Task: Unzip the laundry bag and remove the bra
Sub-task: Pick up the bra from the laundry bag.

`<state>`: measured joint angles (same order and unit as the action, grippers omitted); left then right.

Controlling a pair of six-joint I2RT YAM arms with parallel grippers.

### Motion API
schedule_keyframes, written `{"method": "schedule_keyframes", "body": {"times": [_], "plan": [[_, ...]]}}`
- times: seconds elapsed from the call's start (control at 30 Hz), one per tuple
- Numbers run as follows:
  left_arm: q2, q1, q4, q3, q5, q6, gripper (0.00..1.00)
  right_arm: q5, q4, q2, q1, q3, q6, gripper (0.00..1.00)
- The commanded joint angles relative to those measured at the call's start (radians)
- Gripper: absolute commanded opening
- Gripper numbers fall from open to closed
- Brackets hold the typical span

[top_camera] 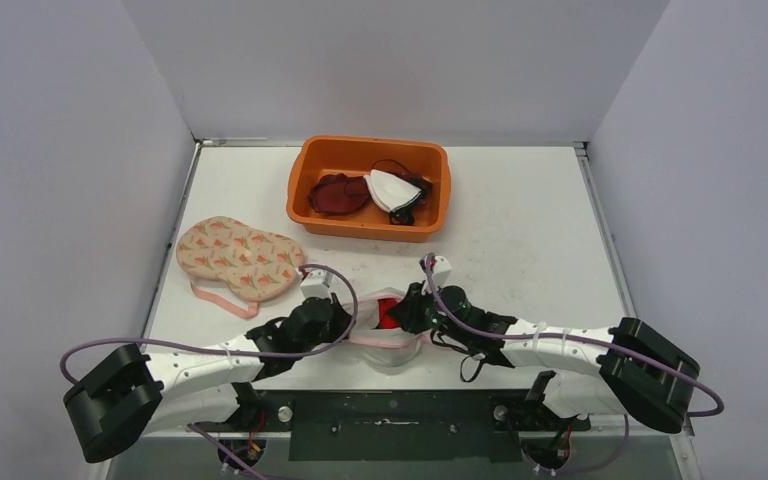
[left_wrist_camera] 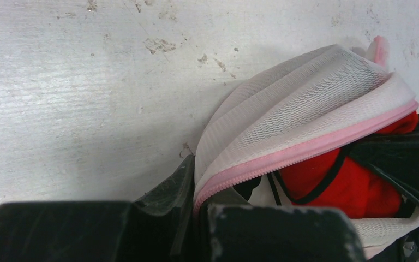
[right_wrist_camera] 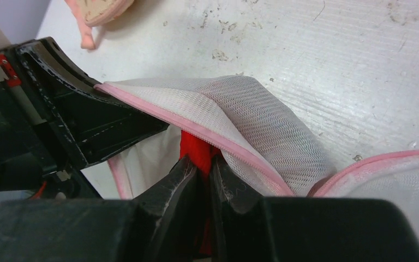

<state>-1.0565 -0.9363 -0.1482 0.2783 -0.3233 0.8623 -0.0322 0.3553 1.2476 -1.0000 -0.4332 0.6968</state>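
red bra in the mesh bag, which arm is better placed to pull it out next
Right. The right gripper is pinched on the red bra inside the unzipped laundry bag, while the left gripper clamps the bag's pink zipper edge, so it serves better as the anchor.

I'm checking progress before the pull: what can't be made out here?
1. White mesh laundry bag with pink zipper: top view, left tool and right tool cover its mouth; opening length unclear.
2. Red bra: left wrist view, mesh and the grippers hide part of it.
3. Zipper pull: seen in no view.
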Motion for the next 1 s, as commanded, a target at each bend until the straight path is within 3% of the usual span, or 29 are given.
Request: {"method": "schedule_keyframes", "body": {"times": [0.0,0.2,0.33,0.47,0.73,0.97], "plan": [[-0.016,0.000,-0.087,0.009,0.014,0.009,0.00,0.172,0.266,-0.031,0.055,0.050,0.097,0.05],[-0.033,-0.002,-0.190,-0.018,0.063,0.024,0.00,0.257,0.349,0.027,0.080,0.071,0.137,0.09],[-0.052,-0.010,-0.255,-0.036,0.082,0.035,0.00,0.221,0.239,0.024,0.065,0.037,0.098,0.40],[-0.078,-0.022,-0.302,-0.045,0.084,0.038,0.00,0.156,0.086,0.011,0.051,-0.010,0.055,0.56],[-0.115,-0.033,-0.322,-0.031,0.086,0.038,0.00,-0.023,-0.110,0.005,-0.048,-0.091,-0.012,0.73],[-0.114,-0.035,-0.320,-0.020,0.085,0.035,0.00,-0.203,-0.269,0.035,-0.154,-0.193,-0.074,0.75]]}}
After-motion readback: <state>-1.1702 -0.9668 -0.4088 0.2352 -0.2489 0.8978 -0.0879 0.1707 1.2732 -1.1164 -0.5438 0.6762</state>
